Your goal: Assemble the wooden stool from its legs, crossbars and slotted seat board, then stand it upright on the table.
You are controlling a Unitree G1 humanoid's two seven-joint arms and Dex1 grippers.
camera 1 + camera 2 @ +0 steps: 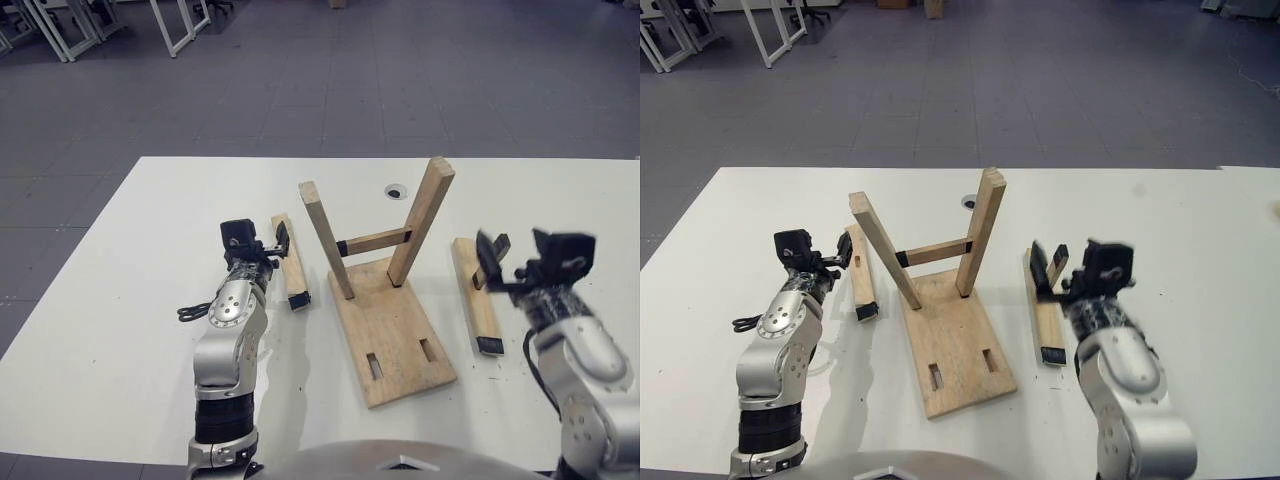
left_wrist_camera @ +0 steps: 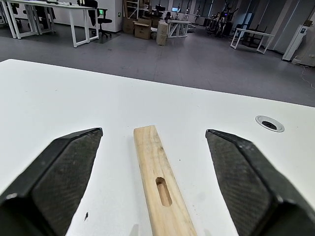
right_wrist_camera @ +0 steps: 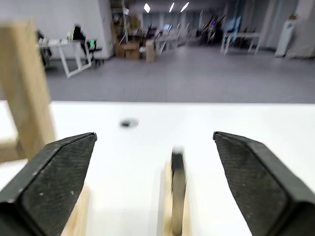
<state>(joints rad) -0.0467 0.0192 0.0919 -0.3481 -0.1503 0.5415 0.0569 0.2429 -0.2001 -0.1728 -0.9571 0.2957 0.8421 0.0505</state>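
Centre frame: one leg pair [image 1: 422,220] stands in your seat board [image 1: 395,335] (near slots empty). Left leg [image 1: 290,258] and right leg [image 1: 477,295] lie loose on the desk [image 1: 120,300]. Left tool [image 1: 268,245], right tool [image 1: 515,258]: wide, empty.

Looks like a big open-plan lab or robotics workspace, not anybody's home. The floor [image 1: 420,80] is grey carpet tile running way back across a wide hall. There are rows of white-framed desks [image 2: 59,7] with a black office chair [image 2: 101,19] parked at one. Cardboard boxes [image 2: 143,31] are stacked on the floor farther back, with more white tables [image 2: 251,33] off to the side. Strip lights [image 3: 147,8] run along the ceiling. The white table [image 1: 100,330] up front is plain office furniture too, and it even has a cable grommet [image 2: 269,123] set in the top.
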